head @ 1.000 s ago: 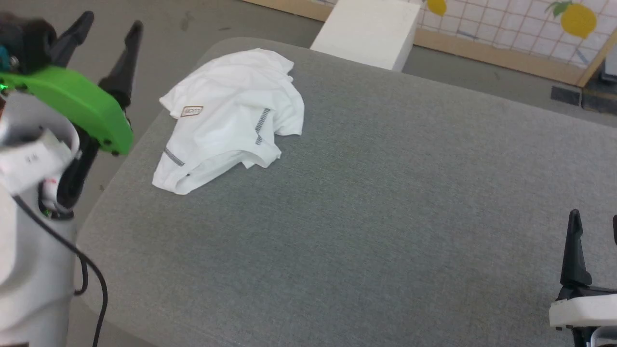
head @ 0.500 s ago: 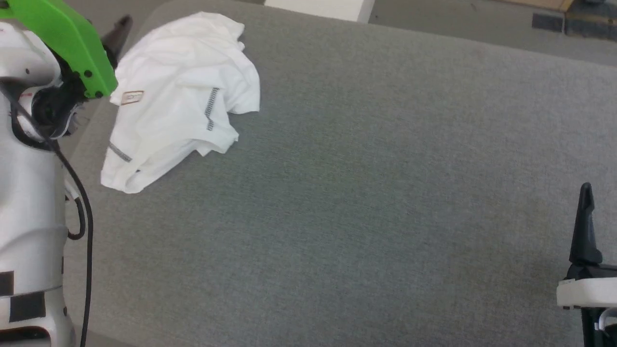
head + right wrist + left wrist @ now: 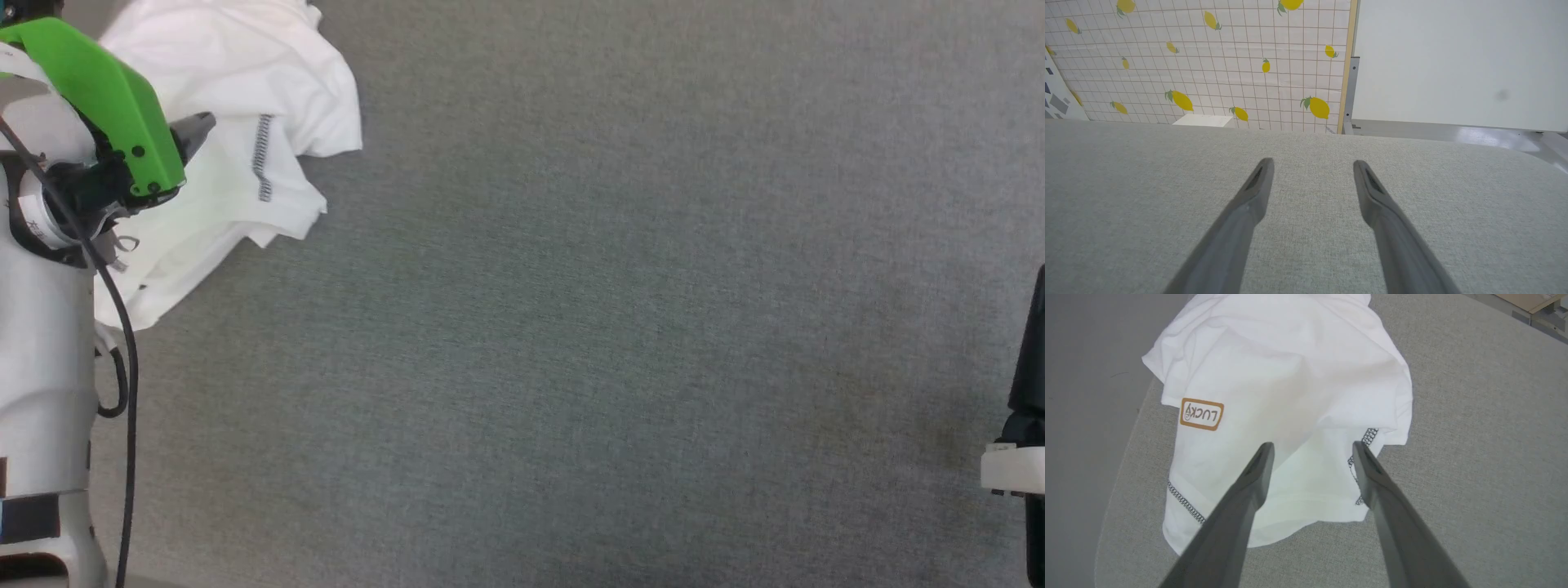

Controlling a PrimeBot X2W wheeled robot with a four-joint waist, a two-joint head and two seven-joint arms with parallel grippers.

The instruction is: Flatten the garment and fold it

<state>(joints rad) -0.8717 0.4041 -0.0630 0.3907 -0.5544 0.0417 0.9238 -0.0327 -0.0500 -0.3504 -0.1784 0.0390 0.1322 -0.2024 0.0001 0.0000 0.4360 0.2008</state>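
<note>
At the far left of the head view, the left arm's green cover [image 3: 106,98] is slanting across the upper corner, with a black cable [image 3: 122,327] hanging below it. The left gripper [image 3: 1311,446] is reaching over the garment [image 3: 237,73]. In the left wrist view its two dark fingers [image 3: 1249,486] are standing spread wide with nothing pinched between them, framing the shirt's lower middle. Whether the tips are touching the cloth cannot be told.

The garment is lying crumpled in the upper left of the head view, on the grey fabric surface [image 3: 612,327] near its rounded corner. In the left wrist view a tan-outlined logo patch [image 3: 1202,413] is showing left of centre, and a grey zigzag seam [image 3: 1186,504] is running along the lower left hem.

Across the middle, the grey surface is stretching to the right edge. There the right gripper [image 3: 1312,162] is hovering over the surface, well apart from the garment. In the right wrist view its fingers are also splayed wide and gripping nothing. Beyond them a white box [image 3: 1202,119] is sitting before a lemon-patterned panel [image 3: 1208,61].
</note>
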